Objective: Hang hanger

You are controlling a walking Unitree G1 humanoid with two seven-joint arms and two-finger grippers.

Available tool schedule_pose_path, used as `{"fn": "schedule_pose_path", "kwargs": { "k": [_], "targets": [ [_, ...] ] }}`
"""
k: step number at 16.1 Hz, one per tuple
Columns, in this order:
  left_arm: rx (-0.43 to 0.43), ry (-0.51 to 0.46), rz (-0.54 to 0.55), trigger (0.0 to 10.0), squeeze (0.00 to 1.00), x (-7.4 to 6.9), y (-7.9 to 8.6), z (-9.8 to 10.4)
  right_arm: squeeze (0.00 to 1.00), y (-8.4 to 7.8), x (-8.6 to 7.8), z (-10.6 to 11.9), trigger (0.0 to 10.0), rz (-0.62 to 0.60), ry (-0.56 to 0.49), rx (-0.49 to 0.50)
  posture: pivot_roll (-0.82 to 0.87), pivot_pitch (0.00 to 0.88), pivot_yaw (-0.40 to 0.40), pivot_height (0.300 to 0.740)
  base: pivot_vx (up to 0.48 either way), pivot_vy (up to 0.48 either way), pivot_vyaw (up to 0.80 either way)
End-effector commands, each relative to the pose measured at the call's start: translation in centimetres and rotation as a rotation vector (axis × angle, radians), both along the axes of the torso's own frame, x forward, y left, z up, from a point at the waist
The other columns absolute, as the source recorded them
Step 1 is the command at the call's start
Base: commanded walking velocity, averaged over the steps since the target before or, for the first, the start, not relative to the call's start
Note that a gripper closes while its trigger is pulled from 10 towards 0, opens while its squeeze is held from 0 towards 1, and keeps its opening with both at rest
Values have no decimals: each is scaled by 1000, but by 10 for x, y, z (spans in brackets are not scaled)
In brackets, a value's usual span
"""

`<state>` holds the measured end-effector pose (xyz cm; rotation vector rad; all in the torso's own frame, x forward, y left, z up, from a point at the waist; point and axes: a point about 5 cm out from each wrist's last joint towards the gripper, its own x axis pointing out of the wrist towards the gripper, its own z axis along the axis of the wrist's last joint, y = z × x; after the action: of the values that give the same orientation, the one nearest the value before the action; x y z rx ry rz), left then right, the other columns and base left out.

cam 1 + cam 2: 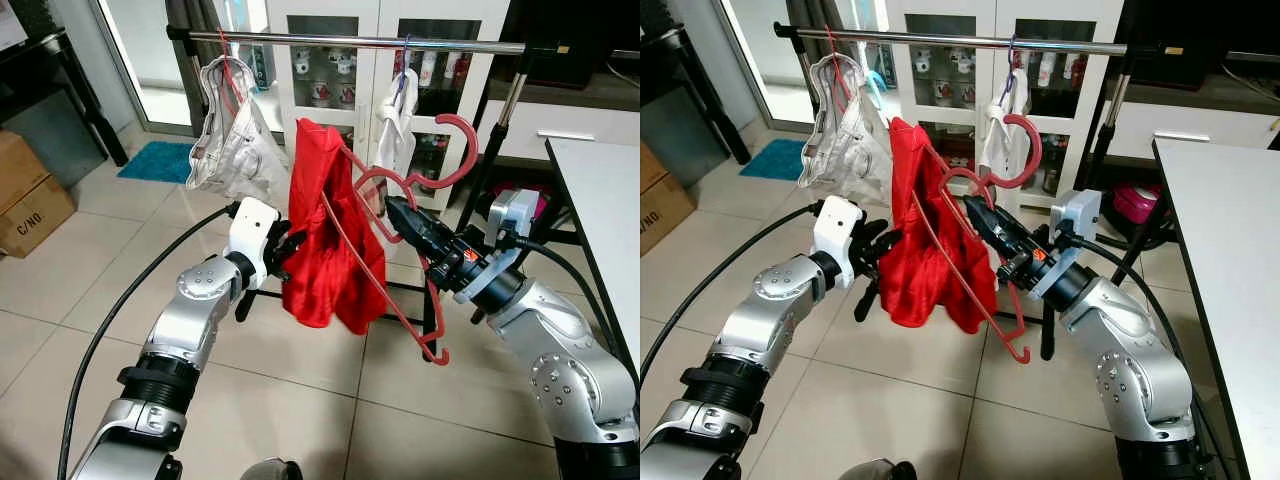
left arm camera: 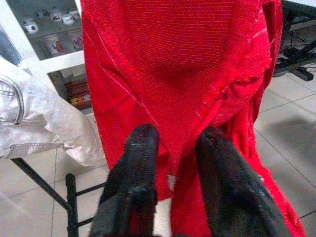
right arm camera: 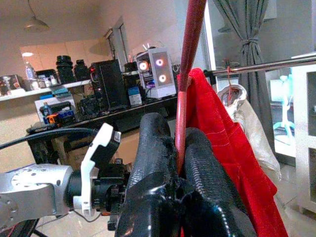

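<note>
Hanging below the rail (image 1: 360,41), red hanger (image 1: 400,200) carries red garment (image 1: 320,250) | right gripper (image 1: 400,215) clamped on hanger | left gripper (image 1: 285,250) pinches garment's left side | white clothes (image 1: 230,140) on rail's left end.

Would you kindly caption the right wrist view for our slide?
Right gripper pinches the red hanger carrying a red garment near the rail.

Both silver arms are reaching forward and inward. The left tool (image 1: 288,250) is pointing toward 2 o'clock, its black fingers (image 2: 133,163) slightly parted around a fold of red cloth. The right tool (image 1: 395,215) is pointing toward 10 o'clock, its fingers pinching a red hanger's wire.
</note>
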<state>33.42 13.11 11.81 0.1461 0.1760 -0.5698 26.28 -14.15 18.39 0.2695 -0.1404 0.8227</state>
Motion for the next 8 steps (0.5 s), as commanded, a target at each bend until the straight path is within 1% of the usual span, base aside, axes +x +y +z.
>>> {"fn": "schedule_pose_path", "kwargs": {
  "k": [1,2,3,4,5,8],
  "targets": [
    [13,-5,7,2745,0,2,2,1,0,3,-2,12,10000,28,-52,20,-142,0,80,740,0,0,0],
    [13,-5,7,2745,0,2,2,1,0,3,-2,12,10000,28,-52,20,-142,0,80,740,0,0,0],
    [2,-28,-32,0,0,10,-8,-2,0,2,-3,16,10000,55,-46,60,-158,0,65,740,0,0,0],
    [-14,-41,-83,0,0,15,-17,-2,0,1,-5,21,10000,89,-38,111,-159,0,66,740,0,0,0],
    [-12,-42,-92,0,0,16,-20,-3,0,0,-6,21,10000,101,-32,130,-160,0,66,740,0,0,0],
    [-4,-45,-80,0,0,17,-19,-3,0,0,-8,21,10000,108,-26,135,-163,0,68,740,0,0,0]
  ]
}}
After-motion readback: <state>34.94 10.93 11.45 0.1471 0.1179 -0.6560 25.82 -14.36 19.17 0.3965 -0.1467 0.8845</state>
